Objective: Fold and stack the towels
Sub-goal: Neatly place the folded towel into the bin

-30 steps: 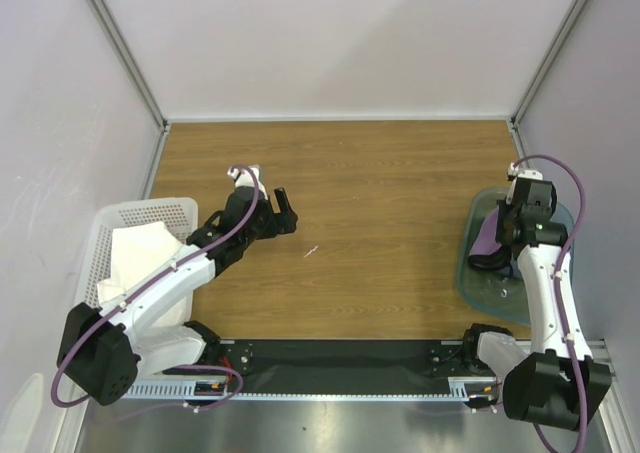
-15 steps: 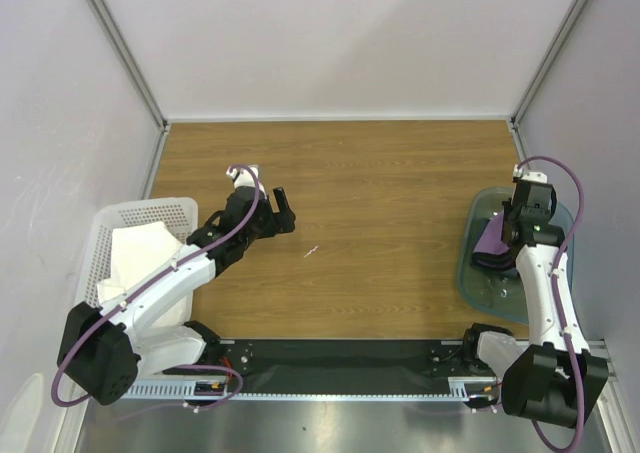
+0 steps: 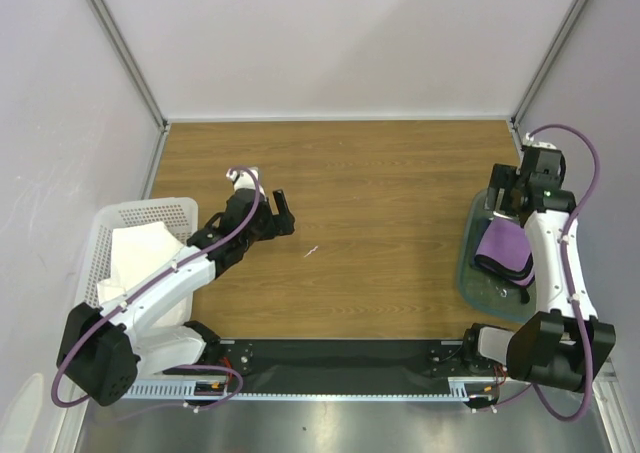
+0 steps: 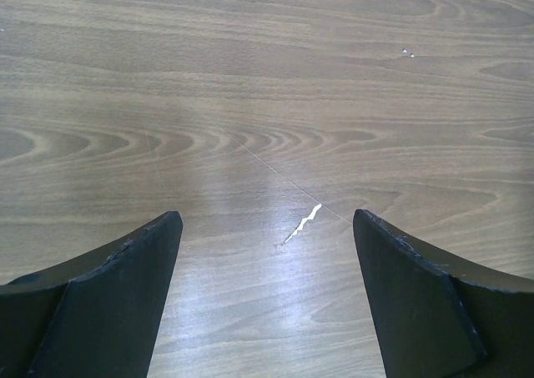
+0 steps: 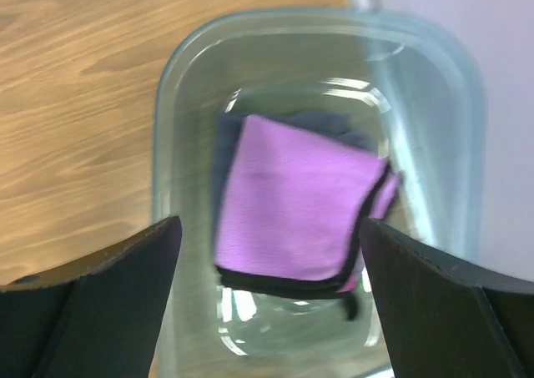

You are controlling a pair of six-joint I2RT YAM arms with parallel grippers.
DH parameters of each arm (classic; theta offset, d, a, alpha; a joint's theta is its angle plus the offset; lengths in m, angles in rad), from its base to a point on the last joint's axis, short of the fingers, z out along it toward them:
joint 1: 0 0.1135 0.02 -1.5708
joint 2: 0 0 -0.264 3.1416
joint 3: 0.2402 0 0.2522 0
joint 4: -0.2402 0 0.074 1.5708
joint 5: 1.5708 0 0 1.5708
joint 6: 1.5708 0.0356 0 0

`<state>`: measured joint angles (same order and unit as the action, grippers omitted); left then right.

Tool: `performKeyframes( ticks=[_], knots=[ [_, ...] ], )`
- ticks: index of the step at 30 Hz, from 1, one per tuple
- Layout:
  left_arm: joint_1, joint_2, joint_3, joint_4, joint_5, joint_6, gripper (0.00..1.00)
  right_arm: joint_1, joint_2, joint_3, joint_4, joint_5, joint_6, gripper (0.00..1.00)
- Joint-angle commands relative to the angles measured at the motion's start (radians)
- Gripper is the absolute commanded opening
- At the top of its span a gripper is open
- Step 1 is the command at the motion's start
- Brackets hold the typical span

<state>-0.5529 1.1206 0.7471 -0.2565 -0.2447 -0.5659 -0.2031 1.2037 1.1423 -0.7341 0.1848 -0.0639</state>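
At the left edge of the overhead view, the white towel lies rumpled and unfolded inside the basket. Just right of it, in the left half of the frame, the left claw is spread wide over the bare bench with nothing between its fingers. Its wrist view shows only wood grain and a small white mark in the gap.

At the right edge of the overhead view, the right claw is also spread wide. It hangs above the bin, gripping nothing and clear of the cloth below. In the middle of the bin lies the purple towel, folded into a flat near-square, with dark-trimmed edges layered along its lower side and right corner. It rests on the navy towel, which shows only as a dark band past the purple one's left and upper edges. The wrist view is soft, so how the navy towel is folded cannot be told.
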Motion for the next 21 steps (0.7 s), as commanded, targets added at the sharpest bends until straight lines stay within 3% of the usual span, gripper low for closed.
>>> performKeyframes(
  ticks=[1, 7, 9, 13, 18, 21],
  knots=[
    [0.007, -0.031, -0.009, 0.026, -0.013, 0.015, 0.90, -0.004, 0.028, -0.094, 0.104, -0.015, 0.160, 0.93],
    [0.014, -0.041, 0.008, -0.006, -0.024, 0.000, 0.92, -0.018, 0.024, -0.266, 0.291, 0.188, 0.340, 0.91],
    [0.028, -0.042, 0.012, -0.021, -0.028, -0.015, 0.93, -0.021, 0.011, -0.335, 0.327, 0.189, 0.386, 0.89],
    [0.065, -0.054, 0.017, -0.049, -0.021, -0.041, 0.93, -0.039, 0.003, -0.435, 0.441, 0.170, 0.412, 0.75],
    [0.148, -0.070, 0.060, -0.130, -0.004, -0.097, 0.94, -0.056, 0.010, -0.444, 0.429, 0.127, 0.406, 0.73],
    [0.224, -0.074, 0.098, -0.182, 0.013, -0.123, 0.95, -0.055, -0.054, -0.356, 0.334, 0.047, 0.380, 0.77]
  ],
)
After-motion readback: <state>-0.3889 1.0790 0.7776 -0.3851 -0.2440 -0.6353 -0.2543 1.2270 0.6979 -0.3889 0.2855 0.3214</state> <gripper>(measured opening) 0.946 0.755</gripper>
